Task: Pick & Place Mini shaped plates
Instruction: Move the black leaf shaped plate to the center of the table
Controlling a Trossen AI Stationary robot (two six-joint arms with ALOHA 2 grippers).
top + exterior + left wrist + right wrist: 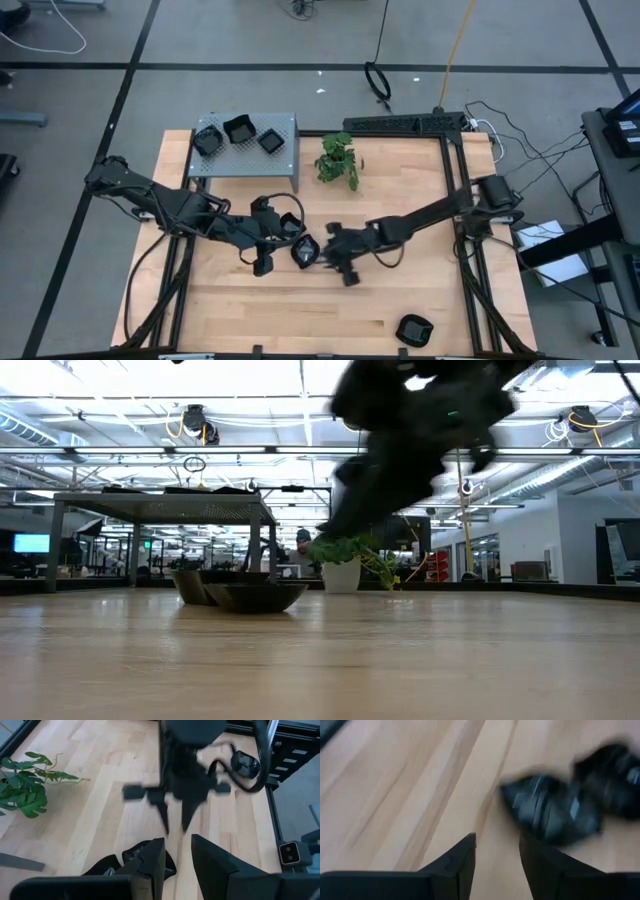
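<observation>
Small glossy black mini shaped plates: one (304, 250) lies on its base at the table's middle, between my two grippers. The low view shows two dishes (250, 596) resting on the wood there. My right gripper (497, 860) is open, raised a little to the right of that plate (550, 810), nothing between its fingers. My left gripper (177, 865) hovers open at the plate's left side. The plate (135, 860) shows partly behind one of its fingers. Three more plates (238, 130) rest on the grey shelf (245, 165).
A small green potted plant (338, 160) stands at the far middle, right of the shelf. Another black plate (414, 328) lies near the front right corner. A black frame (460, 200) runs along the table's right and far edges. Bare wood lies at the near left.
</observation>
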